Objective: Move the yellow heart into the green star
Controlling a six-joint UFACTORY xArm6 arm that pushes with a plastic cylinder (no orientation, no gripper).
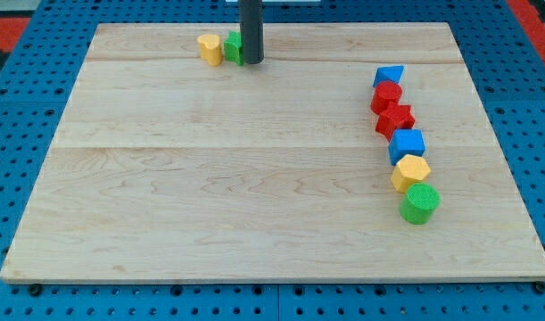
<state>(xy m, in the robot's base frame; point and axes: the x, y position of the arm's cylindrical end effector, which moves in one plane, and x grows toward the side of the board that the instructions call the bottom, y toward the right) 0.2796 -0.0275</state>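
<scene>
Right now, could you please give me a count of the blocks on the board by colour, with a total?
Yellow: 2, the yellow heart and a yellow block.
Green: 2, the green star, partly behind my tip, and a green cylinder.
Red: 2, one red block and another.
Blue: 2, one blue block and a blue cube.
Total: 8

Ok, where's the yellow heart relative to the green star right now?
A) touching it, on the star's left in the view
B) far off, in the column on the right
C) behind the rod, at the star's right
A: the yellow heart sits against the green star on its left in the view, with my tip at the star's right.
</scene>
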